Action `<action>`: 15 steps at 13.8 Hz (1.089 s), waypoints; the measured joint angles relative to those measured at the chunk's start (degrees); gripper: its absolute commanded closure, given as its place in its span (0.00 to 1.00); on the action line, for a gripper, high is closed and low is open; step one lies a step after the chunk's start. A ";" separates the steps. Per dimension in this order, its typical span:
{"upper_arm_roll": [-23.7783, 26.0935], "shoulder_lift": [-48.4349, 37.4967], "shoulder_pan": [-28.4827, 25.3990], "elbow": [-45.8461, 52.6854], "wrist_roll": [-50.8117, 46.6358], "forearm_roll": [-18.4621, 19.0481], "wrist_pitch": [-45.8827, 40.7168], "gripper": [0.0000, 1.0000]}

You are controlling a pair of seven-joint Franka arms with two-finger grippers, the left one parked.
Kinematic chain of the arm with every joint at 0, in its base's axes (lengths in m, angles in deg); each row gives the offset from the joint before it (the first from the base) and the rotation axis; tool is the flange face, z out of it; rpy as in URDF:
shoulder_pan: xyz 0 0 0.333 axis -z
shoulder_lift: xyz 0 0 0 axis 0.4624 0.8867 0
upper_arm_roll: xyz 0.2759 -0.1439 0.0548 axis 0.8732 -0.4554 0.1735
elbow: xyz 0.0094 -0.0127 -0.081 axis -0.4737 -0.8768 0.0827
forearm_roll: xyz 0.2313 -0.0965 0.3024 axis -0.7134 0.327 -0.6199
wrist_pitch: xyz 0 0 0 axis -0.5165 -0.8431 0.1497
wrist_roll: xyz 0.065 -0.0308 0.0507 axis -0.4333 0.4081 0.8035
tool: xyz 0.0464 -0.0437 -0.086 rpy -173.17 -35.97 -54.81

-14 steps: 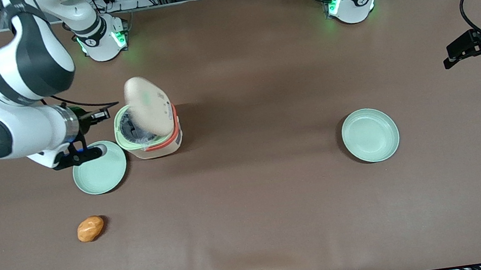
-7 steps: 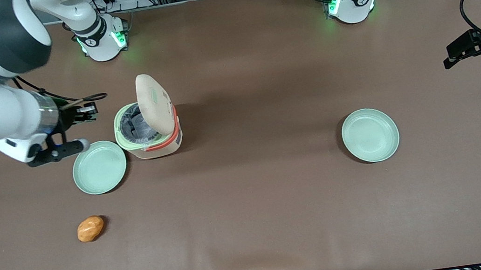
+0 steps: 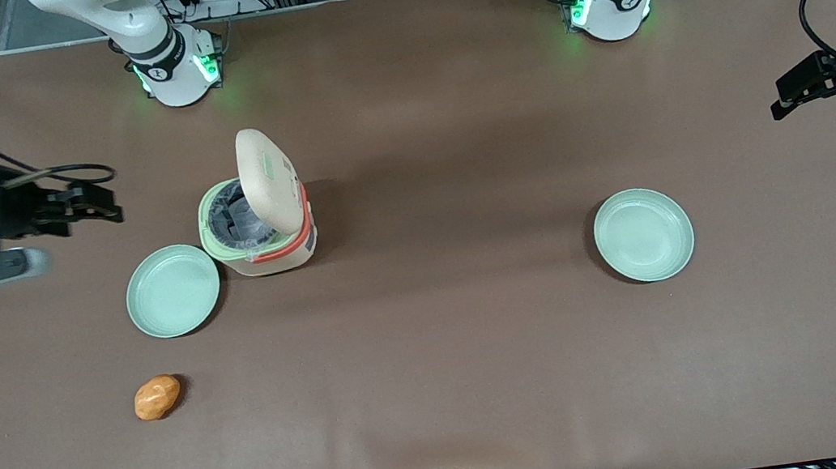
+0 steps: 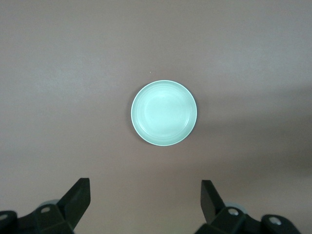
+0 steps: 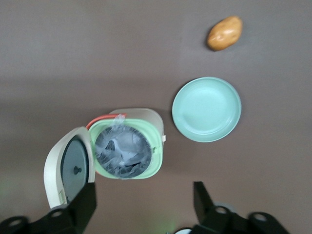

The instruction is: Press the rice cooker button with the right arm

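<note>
The rice cooker (image 3: 261,236) stands on the table with its cream lid (image 3: 268,179) swung up and upright. Crumpled grey plastic lines the open pot (image 5: 122,148). The button (image 3: 267,164) is a faint pale-green patch on the lid's outer face. The right wrist view shows the lid's grey inner side (image 5: 73,168). The right arm's gripper (image 3: 108,204) hangs open and empty above the table. It is well apart from the cooker, toward the working arm's end. Its black fingers (image 5: 84,204) stand wide apart.
A pale-green plate (image 3: 173,291) lies beside the cooker, slightly nearer the front camera. An orange-brown potato-like lump (image 3: 157,397) lies nearer still. A second green plate (image 3: 643,235) sits toward the parked arm's end of the table.
The cooker's lid swung from tilted over the pot to fully upright. The right arm drew back from the cooker toward its own end of the table, gripper now open.
</note>
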 measured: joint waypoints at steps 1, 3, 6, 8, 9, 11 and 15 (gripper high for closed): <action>-0.29 -0.17 0.70 0.64 0.05 1.01 -0.07 0.00; -0.67 -0.90 1.50 1.19 0.44 4.39 -0.29 0.00; -0.77 -2.36 2.44 1.24 3.71 8.04 -2.04 0.00; -0.77 -2.89 3.32 1.24 4.66 8.17 -5.27 0.00; -0.77 -2.95 3.50 1.23 4.87 8.17 -6.54 0.00; -0.76 -2.94 3.54 0.85 5.14 8.17 -7.76 0.00; -0.80 -2.86 4.06 -0.88 6.17 8.16 -8.00 0.00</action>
